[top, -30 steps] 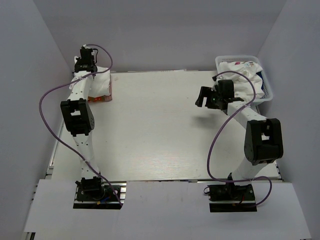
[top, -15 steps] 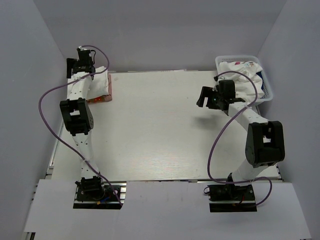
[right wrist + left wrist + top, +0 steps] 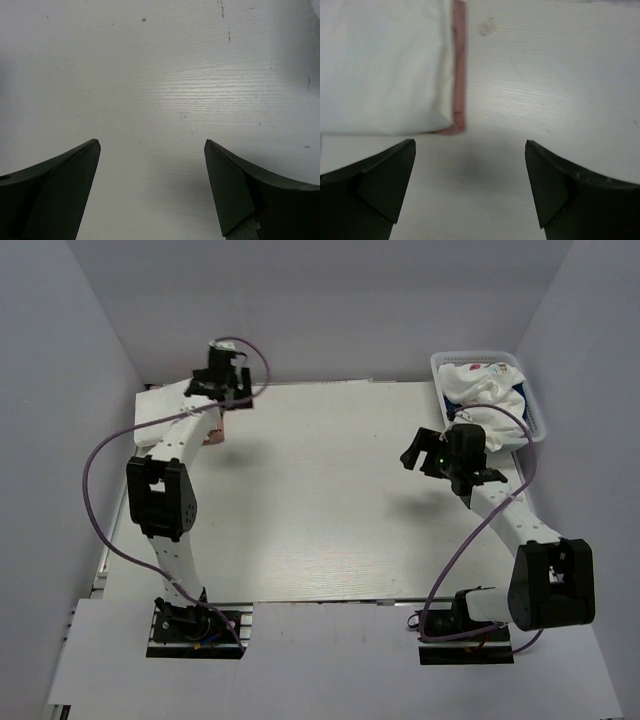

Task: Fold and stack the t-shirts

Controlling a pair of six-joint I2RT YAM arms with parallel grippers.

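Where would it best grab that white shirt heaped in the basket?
Probably a raised fold on top of the white shirt, coming straight down with the open right gripper, the nearer one. The shirt lies crumpled inside the basket, whose lattice walls block any sideways approach.

1. Left wrist view: soft focus all over. The left gripper (image 3: 470, 150) reads as near-black, its jaws blurred at the edges. A dim round shadow lies on the table (image 3: 560, 75) between the jaws. Ahead of the left jaw, the white t-shirt (image 3: 380, 65) is washed out and its folds are barely legible. The pink t-shirt (image 3: 460, 65) under it shows as a smeared edge.
2. Right wrist view: the right gripper (image 3: 152, 145) is a dark silhouette. The table grain ahead of the jaws is sharper, with a bright band of sheen. The picture dims towards the far left corner.
3. Overhead view: bright, even light from above with no hard glare. Faint soft-edged shadows lie on the table beneath both grippers.
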